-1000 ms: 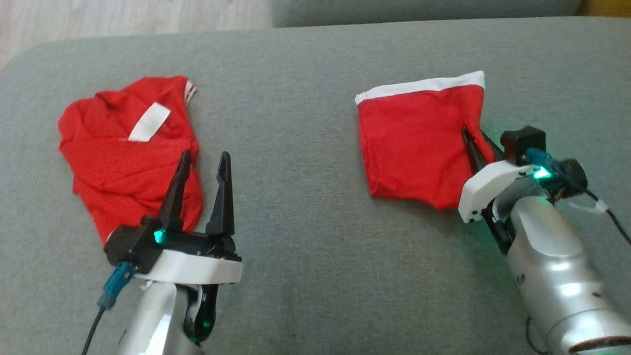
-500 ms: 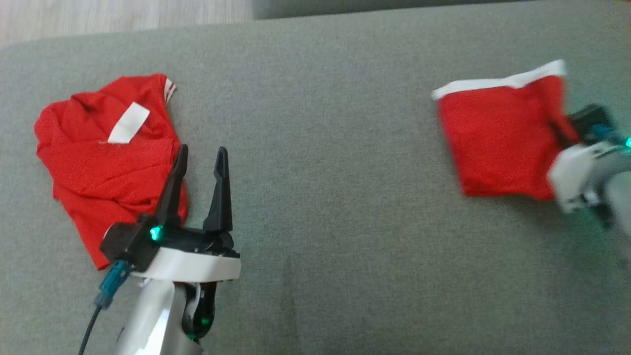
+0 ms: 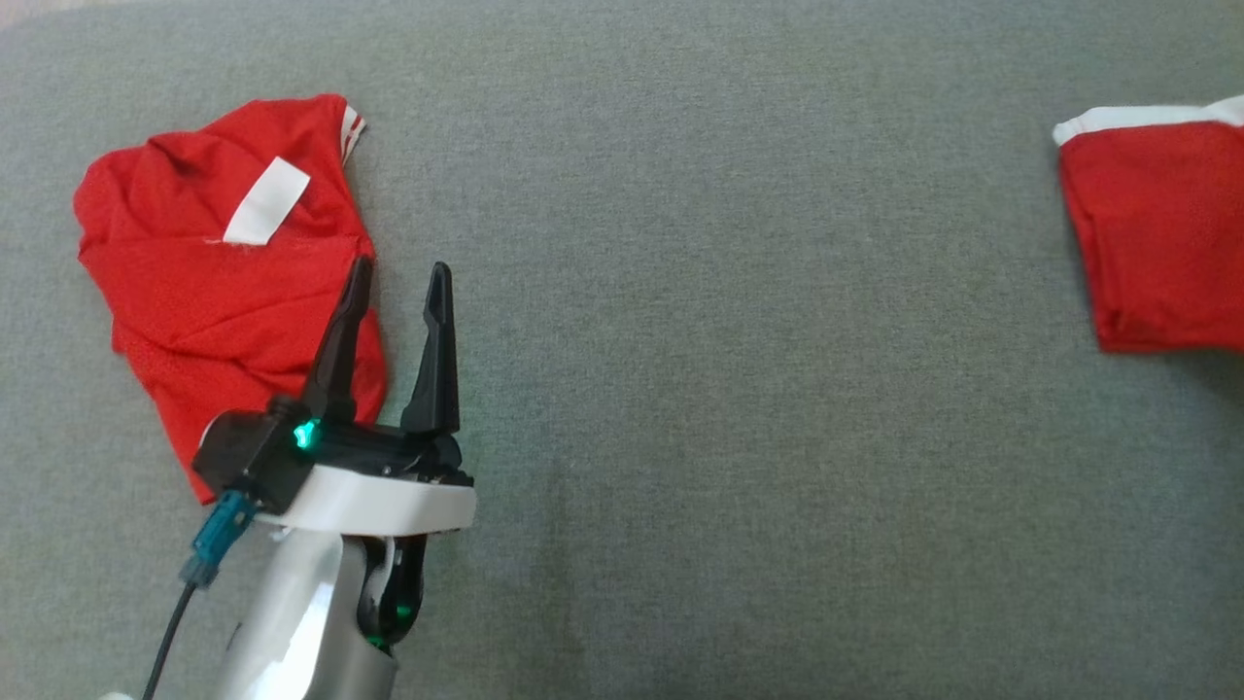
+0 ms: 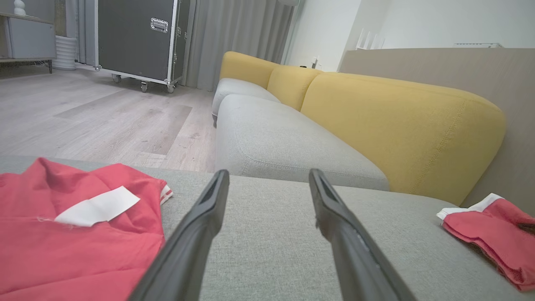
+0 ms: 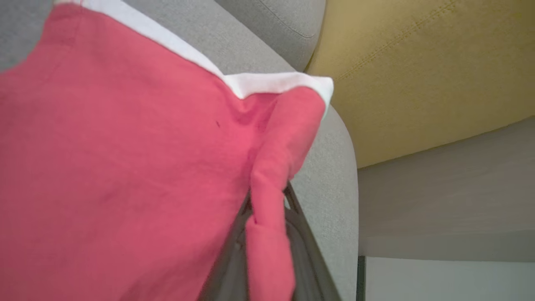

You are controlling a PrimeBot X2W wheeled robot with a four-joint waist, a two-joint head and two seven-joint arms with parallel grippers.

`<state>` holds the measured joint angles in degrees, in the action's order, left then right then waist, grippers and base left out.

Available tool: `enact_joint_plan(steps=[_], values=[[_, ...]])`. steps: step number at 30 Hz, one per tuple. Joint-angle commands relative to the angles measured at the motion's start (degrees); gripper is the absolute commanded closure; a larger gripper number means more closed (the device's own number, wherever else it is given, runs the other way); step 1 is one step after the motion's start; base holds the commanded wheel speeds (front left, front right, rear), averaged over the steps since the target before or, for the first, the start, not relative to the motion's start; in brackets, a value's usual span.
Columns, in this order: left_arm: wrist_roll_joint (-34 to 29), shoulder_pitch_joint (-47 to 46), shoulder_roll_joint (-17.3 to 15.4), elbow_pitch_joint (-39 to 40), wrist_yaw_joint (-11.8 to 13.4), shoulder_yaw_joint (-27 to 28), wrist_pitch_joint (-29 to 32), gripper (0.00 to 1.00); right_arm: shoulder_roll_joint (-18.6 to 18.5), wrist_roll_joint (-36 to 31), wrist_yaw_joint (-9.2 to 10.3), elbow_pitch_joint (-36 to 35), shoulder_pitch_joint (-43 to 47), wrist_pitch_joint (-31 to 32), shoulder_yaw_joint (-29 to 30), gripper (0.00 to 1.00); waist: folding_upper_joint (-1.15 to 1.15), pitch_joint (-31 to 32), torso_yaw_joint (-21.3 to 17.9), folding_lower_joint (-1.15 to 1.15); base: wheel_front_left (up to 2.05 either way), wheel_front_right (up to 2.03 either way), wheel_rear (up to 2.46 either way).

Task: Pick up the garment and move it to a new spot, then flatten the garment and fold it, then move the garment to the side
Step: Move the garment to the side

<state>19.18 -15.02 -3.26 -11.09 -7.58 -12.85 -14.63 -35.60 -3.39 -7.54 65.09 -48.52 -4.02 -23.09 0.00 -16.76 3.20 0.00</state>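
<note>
Grey sofa seat (image 3: pixel 729 437) bears the folded garment (image 3: pixel 1157 243), pinched between the fingers of the right gripper (image 5: pixel 267 205); seemingly only setting it aside remains. The left gripper (image 3: pixel 400 267) has its fingers spread.

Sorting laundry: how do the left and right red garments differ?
The left garment is crumpled; the right garment is folded flat. The left garment lies free beside the open left gripper; the right garment is pinched by the right gripper. Both are red with white trim.

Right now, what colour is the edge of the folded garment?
White edge on the red folded garment; right wrist view shows it best.
</note>
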Motion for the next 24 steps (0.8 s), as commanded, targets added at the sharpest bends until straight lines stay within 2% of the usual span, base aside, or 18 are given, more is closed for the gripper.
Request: enact_joint_plan(steps=[1, 8, 9, 10, 17, 20, 24], values=[[0.1, -2.0, -1.1, 1.9, 0.1, 1.6, -0.4, 0.00, -2.0, 0.0, 0.05, -0.7, -0.4, -0.2, 0.1, 1.00, 0.00, -0.1, 0.1, 0.00, 0.00, 0.00, 0.00], [0.0, -1.9, -1.3, 1.9, 0.1, 1.6, -0.4, 0.00, -0.9, -3.8, 0.05, -0.7, -0.1, -0.5, 5.1, 1.00, 0.00, 0.0, 0.0, 0.00, 0.00, 0.00, 0.00], [-0.1, -1.9, -1.4, 1.9, 0.1, 1.6, -0.4, 0.00, -0.7, -4.2, 0.05, -0.7, 0.1, -0.6, 5.9, 0.64, 0.00, 0.2, 0.0, 0.00, 0.00, 0.00, 0.00], [-0.1, -1.9, -1.4, 1.7, 0.1, 1.6, -0.4, 0.00, -0.3, -4.5, 0.05, -0.8, 0.2, -0.8, 6.7, 0.00, 0.00, 0.4, -0.1, 0.00, 0.00, 0.00, 0.00], [-0.1, -1.0, -1.5, 1.4, 0.1, 2.2, -0.4, 0.00, 2.9, -7.0, 0.05, -1.9, 0.8, -2.0, 12.3, 0.00, 0.00, 3.5, -1.1, 0.00, 0.00, 0.00, 0.00], [-0.2, -0.1, -1.5, 1.6, 0.1, 3.1, -0.4, 0.00, 6.3, -7.2, 0.05, -3.9, 0.8, -3.5, 14.7, 0.00, 0.00, 5.7, -1.9, 0.00, 0.00, 0.00, 0.00], [-0.4, 1.5, -1.4, 2.5, 0.1, 4.9, -0.4, 0.00, 13.2, -5.3, 0.05, -7.7, 0.8, -7.1, 17.3, 0.00, 0.00, 8.7, -3.1, 0.00, 0.00, 0.00, 0.00]])
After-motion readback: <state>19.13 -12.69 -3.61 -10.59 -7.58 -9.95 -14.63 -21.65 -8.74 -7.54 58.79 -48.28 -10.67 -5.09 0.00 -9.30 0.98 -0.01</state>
